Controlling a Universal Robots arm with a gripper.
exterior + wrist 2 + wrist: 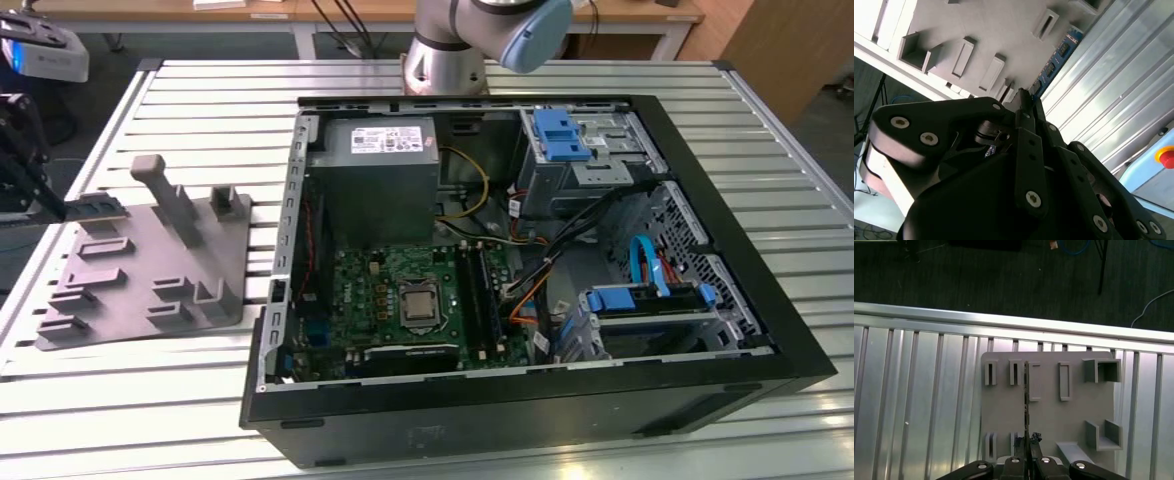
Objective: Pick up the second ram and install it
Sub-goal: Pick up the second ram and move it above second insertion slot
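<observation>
The thin blue-green ram stick (1056, 56) is being clamped by the closed black gripper (1028, 440) over the grey moulded tray (1054, 425), at nine o'clock from the open computer case (534, 420); its print is too small to be read.

Black gripper (1024, 100) linkages, silver screws; arm (447, 60) seemingly grey-and-blue.

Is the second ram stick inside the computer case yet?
No. In the exterior view the ram stick is over at the grey tray, outside the computer case.
</observation>
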